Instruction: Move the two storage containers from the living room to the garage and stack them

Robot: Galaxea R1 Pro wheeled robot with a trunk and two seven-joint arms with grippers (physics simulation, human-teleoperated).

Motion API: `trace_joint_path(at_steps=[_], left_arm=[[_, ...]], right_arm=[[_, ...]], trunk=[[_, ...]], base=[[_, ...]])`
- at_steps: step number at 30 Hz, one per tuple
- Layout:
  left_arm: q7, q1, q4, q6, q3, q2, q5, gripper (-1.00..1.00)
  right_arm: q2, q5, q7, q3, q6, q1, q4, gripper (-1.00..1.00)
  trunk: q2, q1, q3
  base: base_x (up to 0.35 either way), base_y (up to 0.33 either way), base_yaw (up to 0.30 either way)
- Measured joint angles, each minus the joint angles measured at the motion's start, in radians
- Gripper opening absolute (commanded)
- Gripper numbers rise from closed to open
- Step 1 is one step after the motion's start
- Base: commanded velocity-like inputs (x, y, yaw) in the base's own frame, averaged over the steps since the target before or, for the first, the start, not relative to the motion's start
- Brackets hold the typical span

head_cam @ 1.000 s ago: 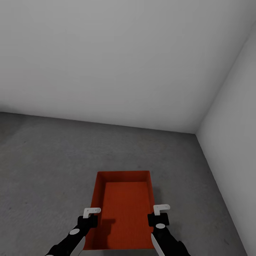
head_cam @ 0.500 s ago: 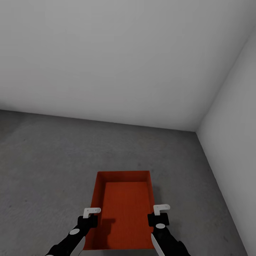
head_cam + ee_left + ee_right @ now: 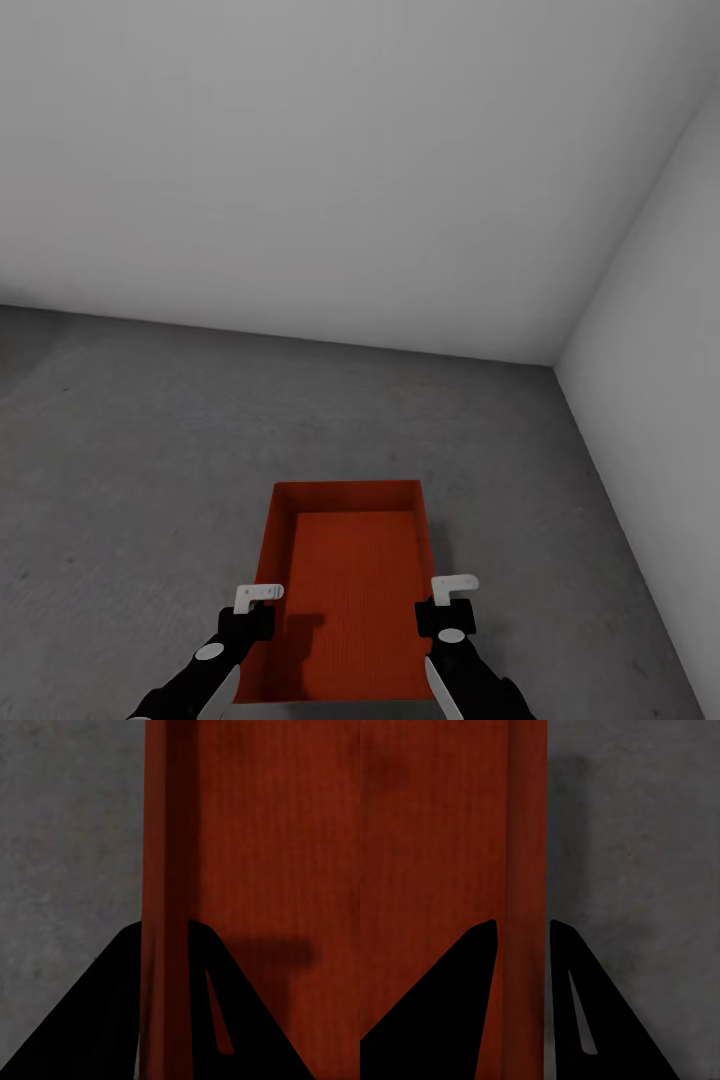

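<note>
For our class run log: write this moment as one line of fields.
place: garage corner | floor: grey concrete | bin: orange-red, carried | left tool: shut on bin's left wall | right tool: shut on right wall

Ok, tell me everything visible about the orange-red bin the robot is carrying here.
The orange-red lidless rectangular storage container looks like plastic, with low walls and a finely ribbed inside bottom, and nothing inside. It is level, its long axis pointing away from the robot, over the mottled grey concrete floor near a corner of plain white walls. The left gripper straddles its left long wall, the right gripper its right long wall; the wrist views show a finger on either side of each wall. Whether its underside touches the floor cannot be told.
</note>
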Motion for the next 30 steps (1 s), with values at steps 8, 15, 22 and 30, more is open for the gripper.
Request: trace_joint_path(at_steps=[8,15,22,30], left_arm=[[0.0,0.0,0.0,0.0,0.0,0.0,-0.001,-1.0],[0.0,0.0,0.0,0.0,0.0,0.0,0.0,-1.0],[0.0,0.0,0.0,0.0,0.0,0.0,0.001,-1.0],[0.0,0.0,0.0,0.0,0.0,0.0,0.001,-1.0]], right_arm=[[0.0,0.0,0.0,0.0,0.0,0.0,0.0,-1.0],[0.0,0.0,0.0,0.0,0.0,0.0,0.0,-1.0],[0.0,0.0,0.0,0.0,0.001,0.0,0.0,-1.0],[0.0,0.001,0.0,0.0,0.001,0.0,0.0,-1.0]], trunk=[[-0.056,0.031,-0.025],[-0.063,0.035,-0.033],[-0.063,0.035,-0.043],[-0.063,0.035,-0.056]], base=[[0.0,0.0,0.0],[0.0,0.0,0.0],[0.0,0.0,0.0],[0.0,0.0,0.0]])
